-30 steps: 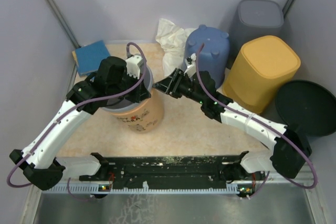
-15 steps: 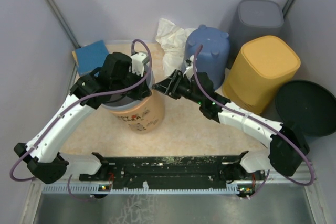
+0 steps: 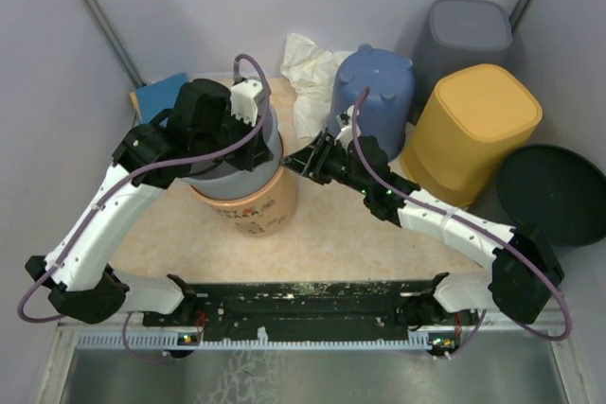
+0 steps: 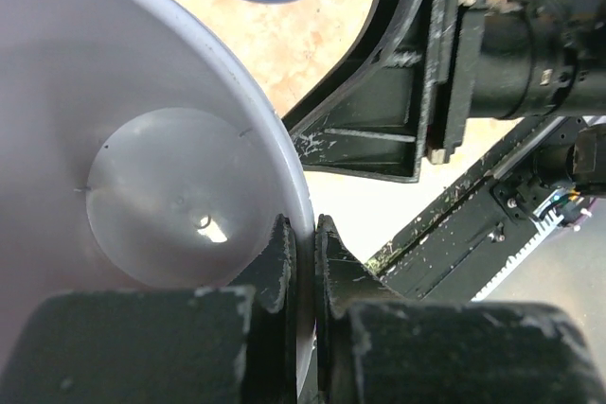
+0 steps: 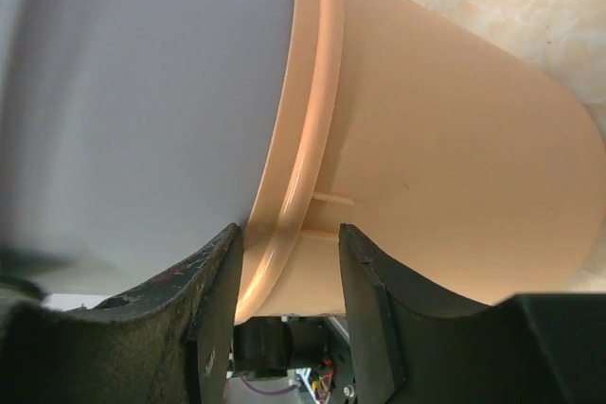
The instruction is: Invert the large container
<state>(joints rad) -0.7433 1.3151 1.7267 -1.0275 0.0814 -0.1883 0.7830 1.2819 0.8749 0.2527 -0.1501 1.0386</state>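
Left of centre in the top view, the tall grey plastic container (image 3: 244, 173) sits nested in the peach plastic bucket (image 3: 262, 211). Our left gripper (image 4: 304, 236) is clenched on its thin wall, and our right gripper (image 5: 289, 238) stands parted astride the peach rim. We judge both light, smooth and springy, so we would take hold at the stiffer rim lip.

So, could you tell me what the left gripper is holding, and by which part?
The left gripper pinches the grey container by its rim, one jaw inside, one outside.
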